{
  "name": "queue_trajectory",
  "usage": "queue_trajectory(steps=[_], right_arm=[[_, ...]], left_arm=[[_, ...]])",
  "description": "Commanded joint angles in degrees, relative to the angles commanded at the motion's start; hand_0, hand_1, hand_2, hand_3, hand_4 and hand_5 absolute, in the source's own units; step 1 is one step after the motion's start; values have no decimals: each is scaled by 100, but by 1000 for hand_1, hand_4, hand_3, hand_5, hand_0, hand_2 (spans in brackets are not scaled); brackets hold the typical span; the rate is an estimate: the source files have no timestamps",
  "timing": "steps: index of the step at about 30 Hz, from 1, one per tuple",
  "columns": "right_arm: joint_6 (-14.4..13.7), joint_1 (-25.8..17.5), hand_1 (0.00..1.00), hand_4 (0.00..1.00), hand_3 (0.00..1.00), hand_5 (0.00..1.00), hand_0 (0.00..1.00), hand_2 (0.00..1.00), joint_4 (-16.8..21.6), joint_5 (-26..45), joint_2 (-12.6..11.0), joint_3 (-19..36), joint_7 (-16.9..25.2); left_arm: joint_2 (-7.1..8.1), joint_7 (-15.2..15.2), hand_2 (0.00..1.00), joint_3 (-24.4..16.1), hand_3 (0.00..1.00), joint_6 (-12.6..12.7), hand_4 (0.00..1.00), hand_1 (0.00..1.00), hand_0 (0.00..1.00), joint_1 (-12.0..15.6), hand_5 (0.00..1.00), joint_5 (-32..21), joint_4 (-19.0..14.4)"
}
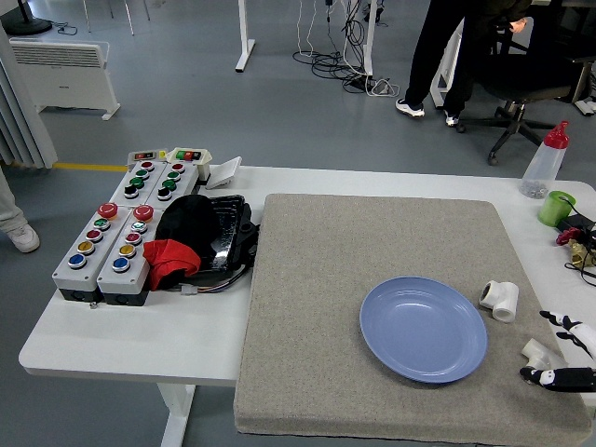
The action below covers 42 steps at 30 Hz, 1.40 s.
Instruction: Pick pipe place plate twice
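Observation:
A blue plate [424, 328] lies empty on the grey mat [326, 279], right of its middle. A white T-shaped pipe fitting [499, 300] lies on the mat just right of the plate. A second white pipe piece [537, 352] lies near the mat's right edge. My right hand [546, 346] comes in at the right edge, its black-and-white fingers [562, 322] spread on either side of this second piece, one above it and the thumb below. It is open and not closed on the piece. My left hand is out of view.
Grey button boxes [116, 233] and a black and red bundle [191, 237] sit at the table's left. A clear bottle with a red cap [546, 161] and a green cup [557, 208] stand at the far right. A person [438, 56] stands well behind the table.

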Motion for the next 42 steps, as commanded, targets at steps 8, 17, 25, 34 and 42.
queue_trajectory(steps=[8,17,25,34,42], right_arm=[[-111,97,918,869,975,447,998,998,-116,-283,47,-189,31],[165,126,886,855,903,416,980,957,-178,-440,70,-301,-189],[-93,160,728,718,777,305,750,760,-258,-400,82,-354,-143],[-313,199,669,659,751,265,642,707,-436,-419,125,-410,-3],[-524,179,593,633,722,240,524,657,-466,-437,114,-408,168]], left_arm=[[0,-6,635,2,707,0,623,605,634,-14,998,-4,2],[0,-3,636,2,706,2,624,604,634,-18,998,1,1],[0,-6,634,9,707,3,624,604,634,-17,998,-8,1],[0,4,634,3,706,5,625,604,634,-21,998,2,-2],[0,22,633,-25,705,9,625,604,635,-7,998,46,-7]])
